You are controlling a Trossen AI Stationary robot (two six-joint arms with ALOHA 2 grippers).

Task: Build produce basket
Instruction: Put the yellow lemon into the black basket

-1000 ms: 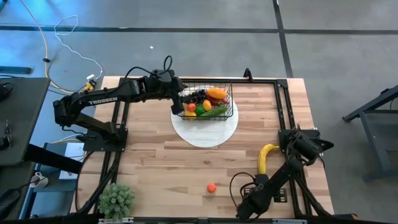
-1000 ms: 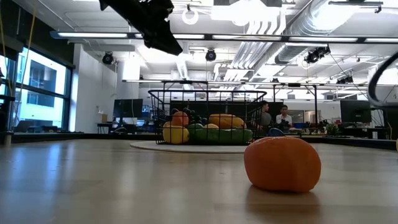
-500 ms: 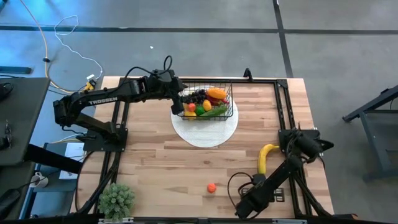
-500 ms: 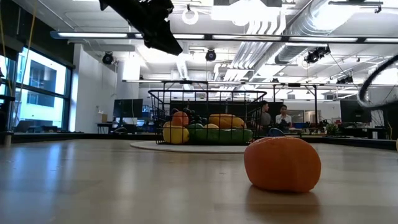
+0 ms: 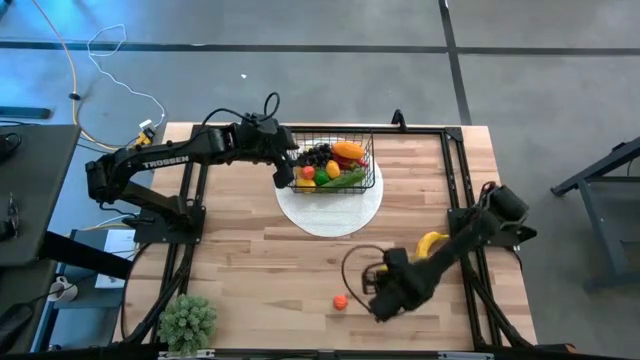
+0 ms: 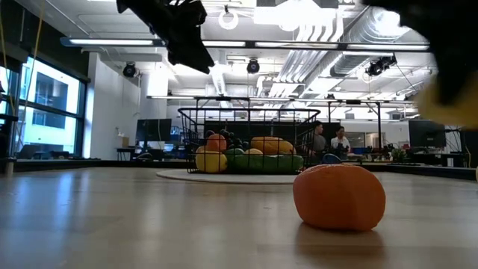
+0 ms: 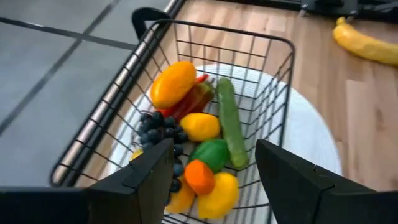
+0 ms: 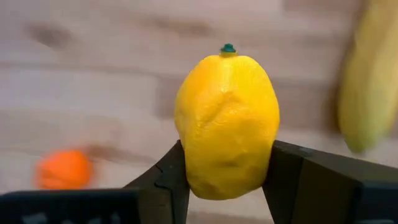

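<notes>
Basket point(image 5: 335, 165): on the white plate point(image 5: 330, 215), far side of the table, already holding produce; we judge it stiff wire.
Banana point(image 5: 432, 241): lies loose near the right arm; light, best taken mid-curve.
Lemon point(image 8: 227, 124): our right gripper point(image 8: 227, 163) pinches its waist; smooth, likely slippery.
Orange piece point(image 5: 340, 301): loose, just beside the right gripper.
Left gripper point(image 7: 214, 168): fingers spread, over the basket.

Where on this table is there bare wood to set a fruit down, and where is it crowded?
Free: the wide strip between the plate and the plant, and the corner right of the basket. Crowded: the basket itself, full of fruit, and the near right, where the right tool holds a lemon by the orange and banana.
</notes>
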